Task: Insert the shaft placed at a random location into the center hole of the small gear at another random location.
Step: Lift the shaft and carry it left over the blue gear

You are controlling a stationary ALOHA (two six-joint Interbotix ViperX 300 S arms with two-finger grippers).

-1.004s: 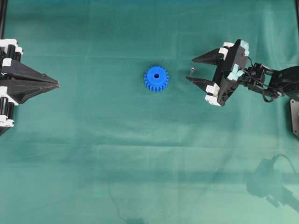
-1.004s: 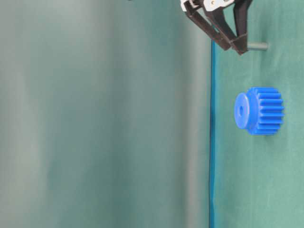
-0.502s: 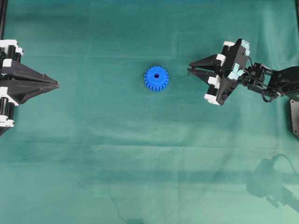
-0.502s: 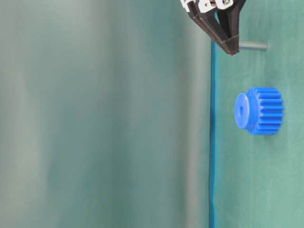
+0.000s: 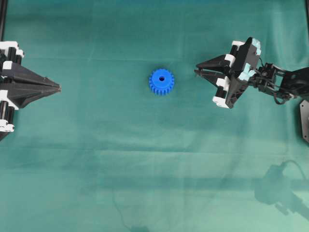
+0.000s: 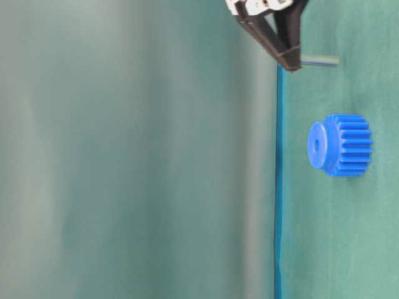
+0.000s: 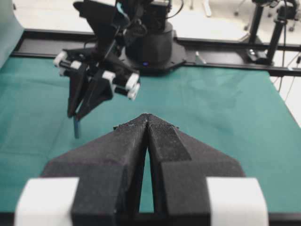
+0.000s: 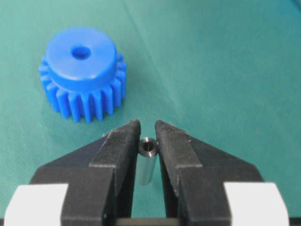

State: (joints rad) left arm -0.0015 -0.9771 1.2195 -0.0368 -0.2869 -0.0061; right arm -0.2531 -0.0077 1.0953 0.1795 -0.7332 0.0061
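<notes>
The small gear (image 5: pixel 161 81) is a bright blue toothed wheel lying flat on the green cloth, hub up, with its center hole (image 5: pixel 161 77) uncovered. In the right wrist view the gear (image 8: pixel 81 73) lies ahead and left of the jaws. My right gripper (image 5: pixel 196 72) is to the right of the gear and is shut on the shaft (image 8: pixel 147 160), a short silver pin held upright between the fingertips. In the table-level view the shaft (image 6: pixel 319 60) hangs from the fingertips, apart from the cloth. My left gripper (image 5: pixel 59 88) is at the far left, shut and empty.
Green cloth (image 5: pixel 154 159) covers the whole table. In the left wrist view the right arm's black base (image 7: pixel 150 47) and a black frame rail (image 7: pixel 225 44) stand beyond the cloth's far edge.
The right jaws were wide open around the shaft and have closed on it. The shaft has since risen slightly off the cloth. The left arm and the gear have not moved.
</notes>
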